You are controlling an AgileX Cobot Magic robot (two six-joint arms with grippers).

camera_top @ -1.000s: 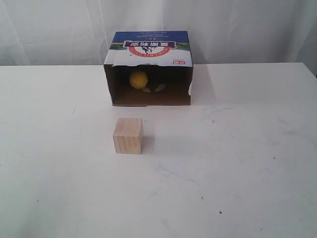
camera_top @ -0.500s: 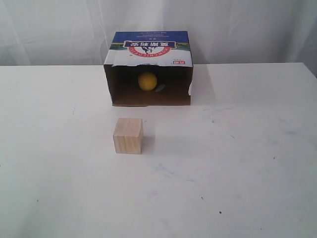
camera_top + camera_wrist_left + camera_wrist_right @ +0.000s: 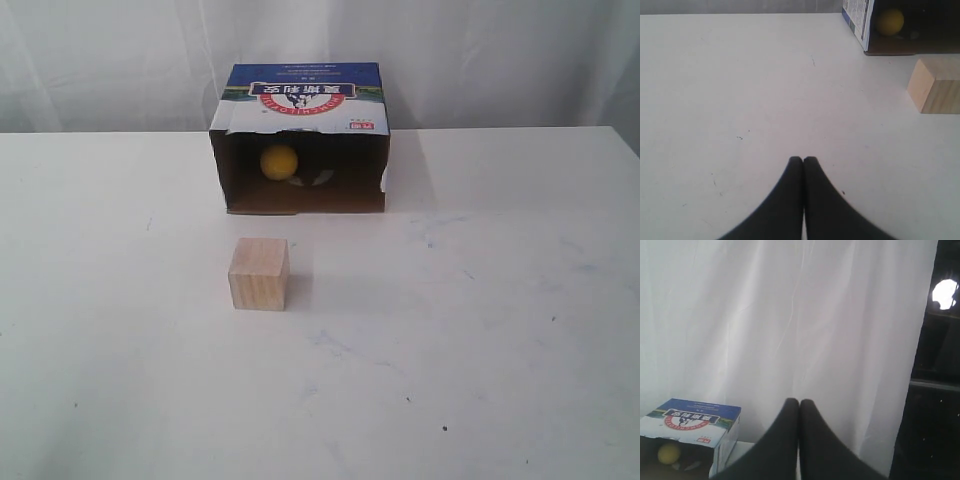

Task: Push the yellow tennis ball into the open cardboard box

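There's the yellow tennis ball [image 3: 279, 162] sitting inside the open cardboard box [image 3: 300, 90], wooden cube [image 3: 259, 274] out front, left pincer [image 3: 803, 161] and right pincer [image 3: 799, 402] both pinched closed on nothing.

A white table [image 3: 500, 330] is seen, marked with faint scuffs and small dark specks. Two things are carried on it. A box [image 3: 300, 95] is laid on its side at the far middle, its open mouth turned toward the near edge. A cube [image 3: 259, 274] is set nearer, a little left of centre, apart from the box and before its left half.
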